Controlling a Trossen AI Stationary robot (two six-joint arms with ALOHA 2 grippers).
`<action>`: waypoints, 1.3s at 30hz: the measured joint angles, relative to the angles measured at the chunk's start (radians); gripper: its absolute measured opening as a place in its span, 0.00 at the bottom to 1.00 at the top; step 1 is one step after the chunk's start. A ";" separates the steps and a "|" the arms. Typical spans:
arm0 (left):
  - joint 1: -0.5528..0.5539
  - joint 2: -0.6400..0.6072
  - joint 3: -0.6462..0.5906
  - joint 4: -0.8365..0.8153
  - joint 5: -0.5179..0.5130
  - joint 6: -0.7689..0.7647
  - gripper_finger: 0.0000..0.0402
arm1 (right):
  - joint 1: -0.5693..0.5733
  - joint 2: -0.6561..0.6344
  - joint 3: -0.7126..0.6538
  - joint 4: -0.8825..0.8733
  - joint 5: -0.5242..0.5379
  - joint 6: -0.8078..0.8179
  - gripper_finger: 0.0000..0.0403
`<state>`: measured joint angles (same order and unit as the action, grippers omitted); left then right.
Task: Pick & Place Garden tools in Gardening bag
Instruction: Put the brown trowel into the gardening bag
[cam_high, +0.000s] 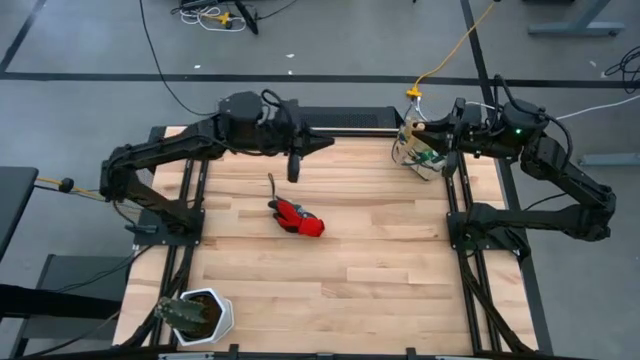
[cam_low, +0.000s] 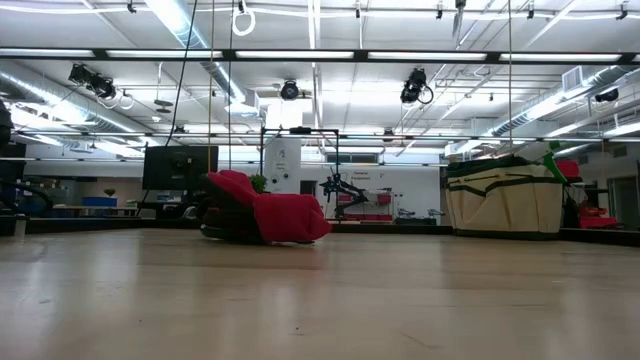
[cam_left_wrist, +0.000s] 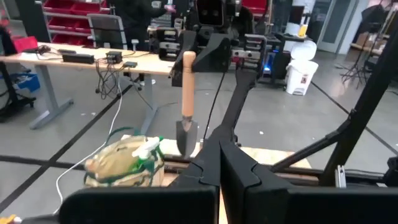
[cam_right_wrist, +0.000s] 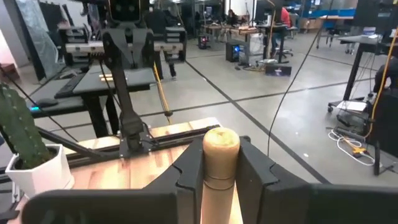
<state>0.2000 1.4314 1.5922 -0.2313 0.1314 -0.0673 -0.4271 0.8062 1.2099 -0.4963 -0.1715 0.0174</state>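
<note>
The right gripper (cam_right_wrist: 221, 177) hangs over the gardening bag (cam_high: 422, 152) at the far right corner of the bench (cam_high: 380, 270), its jaws clamped on the wooden handle of a small trowel (cam_left_wrist: 187, 99); the left wrist view shows the blade pointing down above the bag's open mouth. The step in hand looks like the drop into the bag. To do it well, I would keep the trowel upright, centre the blade over the opening rather than over the green-trimmed rim or the looped handles, lower until the blade is inside, and only then part the jaws. A green watering vessel (cam_left_wrist: 148, 151) seems to sit in the bag already, so the blade should go beside it, not onto it.

The bag stands close to the bench's far and right edges, so a nudge outward could tip it off; straight down and straight up is the safe path. The left gripper (cam_high: 294, 160) hangs over the far middle, jaws shut on nothing. The red glove (cam_high: 299, 217) and a slim dark hand tool (cam_high: 271, 185) lie mid-bench, well apart from the bag, with bare wood all round. A white pot with a plant (cam_high: 200, 315) sits at the near left corner
</note>
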 joint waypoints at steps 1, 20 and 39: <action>0.001 -0.017 -0.022 0.013 -0.003 -0.001 0.00 | 0.000 -0.004 -0.009 0.000 0.000 0.000 0.15; 0.039 -0.245 -0.258 0.055 -0.031 0.018 0.00 | 0.000 -0.142 -0.362 0.243 0.087 0.070 0.15; 0.039 -0.244 -0.258 0.054 -0.013 0.005 0.00 | -0.115 -0.185 -0.434 0.273 0.208 0.054 0.15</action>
<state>0.2394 1.1873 1.3338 -0.1768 0.1183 -0.0623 -0.5425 0.6215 0.7761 -0.2229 0.0361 0.0711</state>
